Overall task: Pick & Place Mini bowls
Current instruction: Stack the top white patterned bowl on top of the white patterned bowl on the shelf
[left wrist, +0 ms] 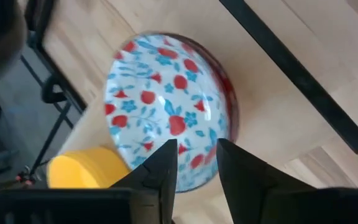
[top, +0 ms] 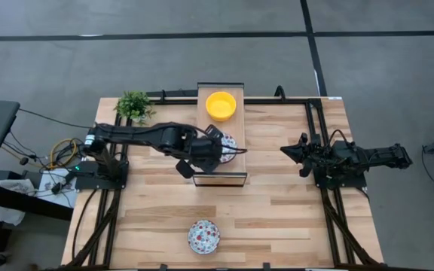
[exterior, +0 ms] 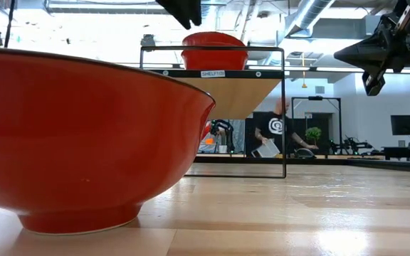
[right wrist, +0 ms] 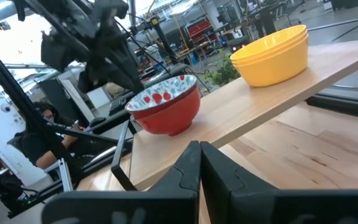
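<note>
A raised wooden shelf (top: 202,96) stands mid-table. A stack of yellow mini bowls (top: 221,104) (right wrist: 272,53) rests on its far end. A floral mini bowl, red outside (left wrist: 166,106) (right wrist: 166,102), rests upright on its base nearer the shelf's front. My left gripper (left wrist: 196,146) (top: 218,147) hovers open just above that bowl's rim and touches nothing. Another floral bowl (top: 203,235) (exterior: 84,142) stands by the table's near edge. My right gripper (right wrist: 199,155) (top: 288,150) waits shut at the table's right.
A small green potted plant (top: 134,105) stands at the far left corner. The shelf's black frame (exterior: 285,114) holds the board above the table. Black rails (top: 311,128) run along the table's sides. Bare wood lies between the shelf and the near bowl.
</note>
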